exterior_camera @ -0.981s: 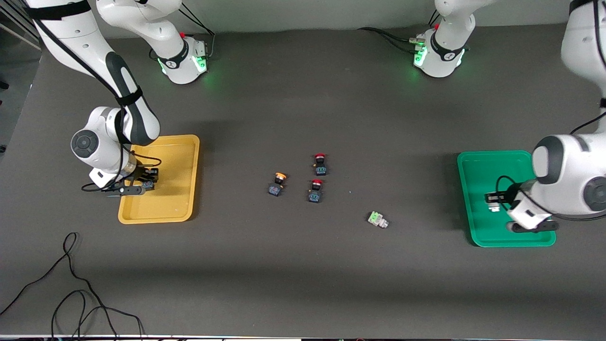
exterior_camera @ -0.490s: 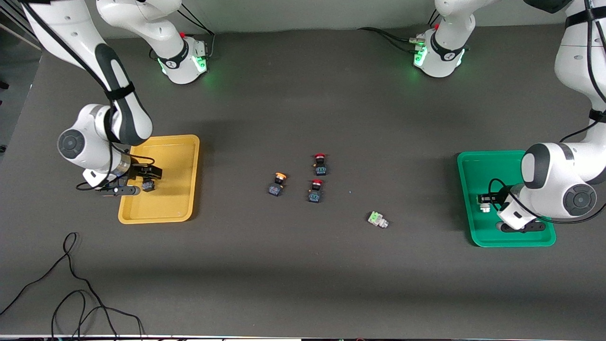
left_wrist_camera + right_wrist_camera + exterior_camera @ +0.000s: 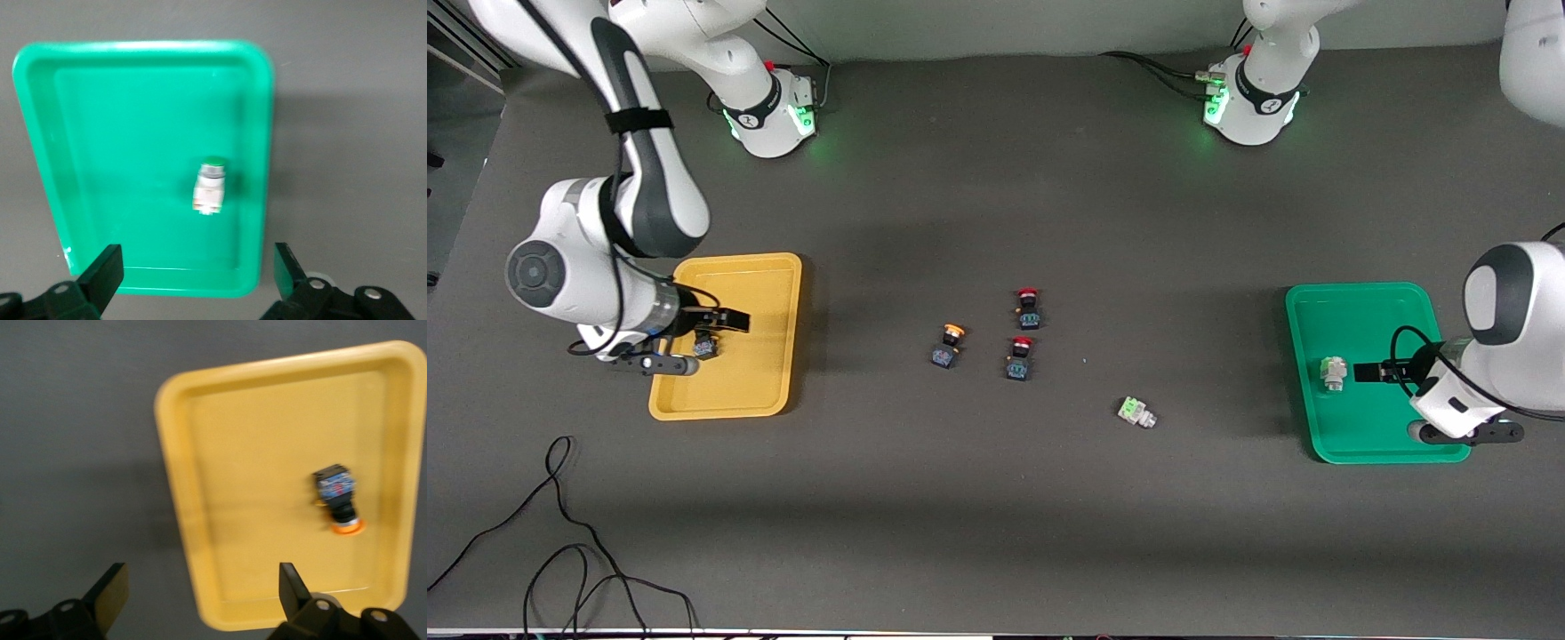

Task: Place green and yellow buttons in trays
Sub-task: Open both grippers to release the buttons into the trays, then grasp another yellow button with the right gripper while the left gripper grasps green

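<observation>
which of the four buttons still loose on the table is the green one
The white-bodied green button, nearest the front camera and closest to the green tray; the other three have dark bodies.

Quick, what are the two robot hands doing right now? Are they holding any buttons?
Left gripper: open, holding nothing, above the green tray.
Right gripper: open, holding nothing, above the yellow tray.

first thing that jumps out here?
Two bright trays: the yellow tray at the right arm's end holds a yellow button, the green tray at the left arm's end a green button. Open right gripper and left gripper hang over them.
</observation>
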Controlling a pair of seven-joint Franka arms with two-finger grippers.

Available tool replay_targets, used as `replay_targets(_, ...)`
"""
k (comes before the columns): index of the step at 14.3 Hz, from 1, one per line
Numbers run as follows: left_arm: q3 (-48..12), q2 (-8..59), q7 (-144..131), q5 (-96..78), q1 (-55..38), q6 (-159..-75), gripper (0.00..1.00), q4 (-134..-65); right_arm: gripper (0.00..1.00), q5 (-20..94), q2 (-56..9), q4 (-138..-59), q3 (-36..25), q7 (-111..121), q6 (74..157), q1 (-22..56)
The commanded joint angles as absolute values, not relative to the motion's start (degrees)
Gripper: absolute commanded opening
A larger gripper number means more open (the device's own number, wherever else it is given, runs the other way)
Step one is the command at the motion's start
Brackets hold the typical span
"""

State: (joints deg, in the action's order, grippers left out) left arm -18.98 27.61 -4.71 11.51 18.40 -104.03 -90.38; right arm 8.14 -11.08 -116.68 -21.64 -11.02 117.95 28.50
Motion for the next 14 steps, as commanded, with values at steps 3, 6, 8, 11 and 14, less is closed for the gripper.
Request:
replay_targets(3, -19.8, 28.8, -21.7, 9.1, 10.6, -103.8, 1.00, -89.5, 1.00, 18.9, -18.3, -106.9, -22.0, -26.5, 116.5, 38.7)
replay_targets(6, -19.8, 29.4, -40.2, 4.7, 4.2, -108.3, 1.00, -89.9, 1.00, 20.6, -26.8, -98.6, -22.0, -36.6, 117.2, 44.9)
replay_targets(8, -19.8, 30.1, -53.9, 4.0, -0.2, -112.6, 1.00, -89.7, 1.00, 20.8, -31.9, -94.5, -22.0, -39.5, 117.9, 46.7)
replay_targets(11, -19.7, 30.8, -71.0, 4.9, -4.6, -119.3, 1.00, -89.8, 0.99, 25.6, -35.8, -94.1, -21.8, -39.6, 122.5, 48.5)
replay_targets(14, -19.5, 32.8, -77.6, 6.8, -7.1, -122.2, 1.00, -89.9, 0.99, 26.7, -39.8, -94.0, -21.4, -41.3, 127.5, 50.5)
